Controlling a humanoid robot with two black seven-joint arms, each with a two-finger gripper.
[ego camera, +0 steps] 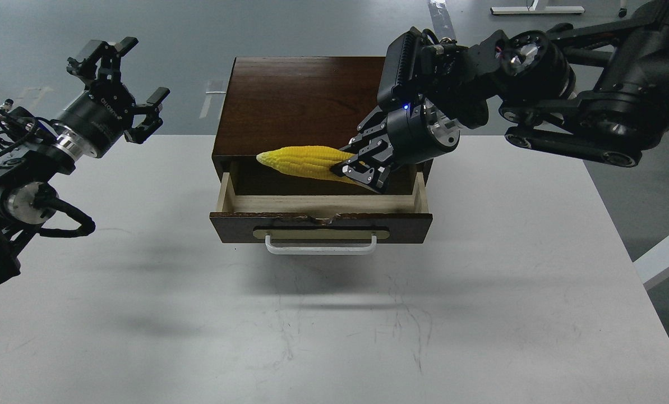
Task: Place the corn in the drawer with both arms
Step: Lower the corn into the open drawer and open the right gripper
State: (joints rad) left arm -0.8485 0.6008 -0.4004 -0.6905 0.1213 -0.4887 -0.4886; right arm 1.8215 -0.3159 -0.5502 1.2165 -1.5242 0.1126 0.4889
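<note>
The dark brown wooden box (312, 101) stands at the table's far middle with its drawer (321, 205) pulled open, pale wood inside, white bar handle (321, 248) in front. My right gripper (358, 167) is shut on the thick end of the yellow corn (303, 161) and holds it lying sideways over the open drawer, its pointed tip to the left. My left gripper (122, 84) is open and empty, raised beyond the table's far left edge, well apart from the box.
The white table (334, 314) stretches in front of the box. Its right edge runs along the grey floor, with a white frame part (665, 252) at the right. The right arm's thick links (586, 106) hang over the box's right side.
</note>
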